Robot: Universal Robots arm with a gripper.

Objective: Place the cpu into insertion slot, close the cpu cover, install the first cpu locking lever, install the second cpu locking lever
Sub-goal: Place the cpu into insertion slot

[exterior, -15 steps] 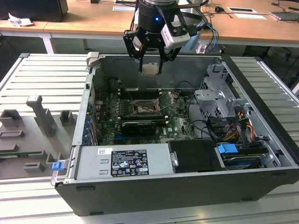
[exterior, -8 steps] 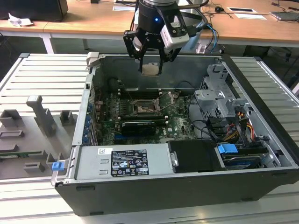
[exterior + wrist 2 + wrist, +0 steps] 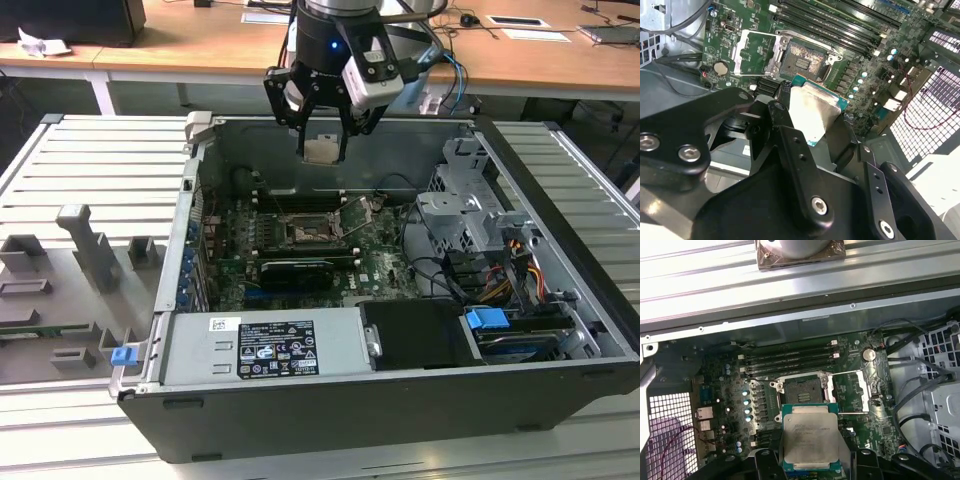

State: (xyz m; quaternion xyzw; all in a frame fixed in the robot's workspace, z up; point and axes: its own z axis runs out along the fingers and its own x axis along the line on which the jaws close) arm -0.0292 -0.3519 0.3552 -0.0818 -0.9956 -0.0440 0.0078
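Above the open computer case [image 3: 330, 420], the hand [image 3: 322, 150] pinches the cpu [image 3: 809, 437] by its edges, over the motherboard [image 3: 725, 390] and apart from the bare insertion slot [image 3: 805, 386]. The cpu cover [image 3: 852, 390] lies swung open beside it.

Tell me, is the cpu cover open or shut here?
Open. The cpu cover is swung off to one side of the insertion slot, whose dark centre is exposed; the cpu sits in the gripper, above the board.
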